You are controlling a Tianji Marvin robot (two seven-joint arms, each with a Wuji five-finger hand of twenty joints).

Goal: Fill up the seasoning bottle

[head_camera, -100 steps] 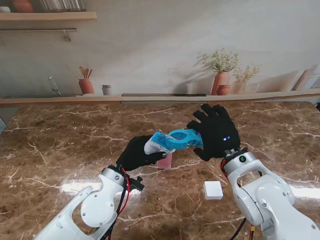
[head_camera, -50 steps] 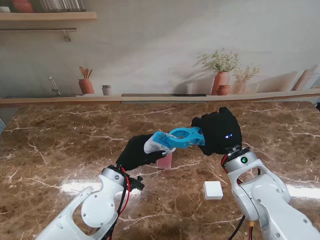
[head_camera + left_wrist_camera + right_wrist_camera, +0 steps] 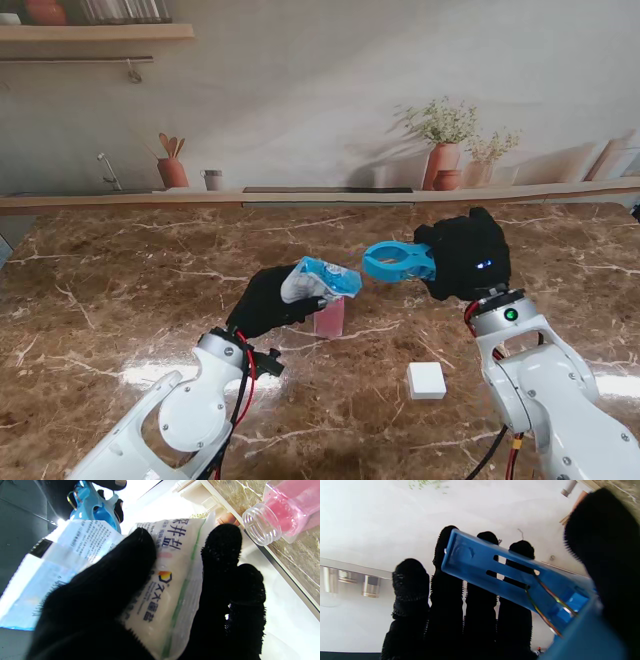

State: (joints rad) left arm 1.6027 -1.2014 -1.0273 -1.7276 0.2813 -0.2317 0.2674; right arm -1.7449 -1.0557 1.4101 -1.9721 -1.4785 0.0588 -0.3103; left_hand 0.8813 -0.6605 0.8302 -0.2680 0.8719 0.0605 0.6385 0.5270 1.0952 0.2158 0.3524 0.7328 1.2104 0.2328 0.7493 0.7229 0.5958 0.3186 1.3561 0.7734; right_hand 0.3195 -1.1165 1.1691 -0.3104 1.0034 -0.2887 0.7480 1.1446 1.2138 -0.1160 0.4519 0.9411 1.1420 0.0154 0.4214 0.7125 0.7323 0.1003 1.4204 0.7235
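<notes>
Stand view shows my left hand clamped around the salt bag, held in the air just above the pink seasoning bottle, which stands upright on the marble table with no cap on. My right hand grips the blue bag clip, fingers and thumb closed over its handles, and the clip is clear of the bag, a gap showing between them. A small white block, perhaps the bottle's cap, lies on the table nearer to me, on the right.

In the left wrist view my fingers press the printed face of the bag, and the bottle's threaded open mouth shows close beside the bag's edge.

I judge the unclipping step done and the pour about to start. Next I need to tip the bag's freed end over the mouth and line it up closely; the opening is narrow, so salt could easily spill. Whether the bag's top is actually open, I cannot tell.
</notes>
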